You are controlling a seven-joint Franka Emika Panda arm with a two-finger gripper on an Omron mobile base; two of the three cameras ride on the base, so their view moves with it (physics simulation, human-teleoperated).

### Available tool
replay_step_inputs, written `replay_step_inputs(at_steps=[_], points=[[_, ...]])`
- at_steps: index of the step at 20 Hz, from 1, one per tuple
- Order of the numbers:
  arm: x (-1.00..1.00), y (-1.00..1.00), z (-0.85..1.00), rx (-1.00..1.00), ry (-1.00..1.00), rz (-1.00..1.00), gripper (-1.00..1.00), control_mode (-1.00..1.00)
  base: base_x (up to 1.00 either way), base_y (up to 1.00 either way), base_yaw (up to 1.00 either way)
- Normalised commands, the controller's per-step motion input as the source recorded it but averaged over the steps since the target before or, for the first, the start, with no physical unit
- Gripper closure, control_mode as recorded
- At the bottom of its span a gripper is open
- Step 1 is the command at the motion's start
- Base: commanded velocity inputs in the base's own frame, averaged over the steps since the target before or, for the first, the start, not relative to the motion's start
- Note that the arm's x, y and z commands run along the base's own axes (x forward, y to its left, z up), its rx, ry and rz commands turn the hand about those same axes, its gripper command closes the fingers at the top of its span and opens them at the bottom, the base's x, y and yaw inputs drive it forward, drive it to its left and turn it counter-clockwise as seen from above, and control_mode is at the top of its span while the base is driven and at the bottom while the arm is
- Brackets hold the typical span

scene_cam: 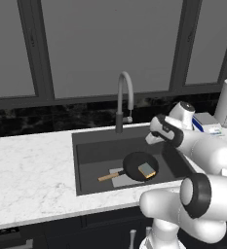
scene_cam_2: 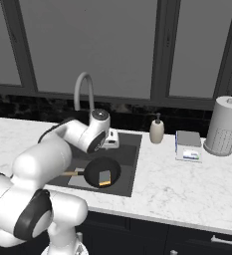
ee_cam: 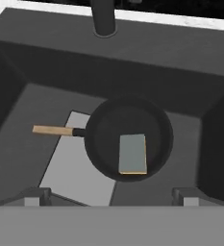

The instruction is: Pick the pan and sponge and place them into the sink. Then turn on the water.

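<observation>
Sponge (ee_cam: 133, 153) in pan (ee_cam: 129, 139), below open pincer (ee_cam: 111, 194), inside sink (ee_cam: 31, 101)

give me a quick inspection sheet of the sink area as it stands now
surface: white marble counter around the sink.
job's things: pan lies in the sink, wooden handle out over the lighter square; sponge lies flat inside the pan, scrub side up. No stream falls from the faucet.
clutter: soap bottle, scale and paper towel roll on the counter to the sink's right.
grippers: tool open, holding nothing, above the sink and looking down on the pan.
cables: nothing seen.
surroundings: dark backsplash, windows behind the faucet, dark cabinets below.
</observation>
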Motion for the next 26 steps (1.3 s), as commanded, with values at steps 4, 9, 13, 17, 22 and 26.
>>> replay_step_inputs(at_steps=[4,9,13,17,22,26], points=[[0.05,0.0,0.0,0.1,-0.01,0.0,-1.0,-1.0,0.0,0.0,0.0],[0.08,0.0,0.05,0.23,-0.04,-0.03,-1.0,-1.0,0.0,0.0,0.0],[0.09,0.0,0.17,0.25,0.0,-0.13,-1.0,-1.0,0.0,0.0,0.0],[0.09,0.01,0.28,0.2,0.03,-0.16,-1.0,-1.0,0.0,0.0,0.0],[0.08,0.07,0.04,0.04,0.07,-0.14,-1.0,-1.0,0.0,0.0,0.0],[0.0,0.0,0.0,0.0,0.01,0.0,-1.0,-1.0,0.0,0.0,0.0]])
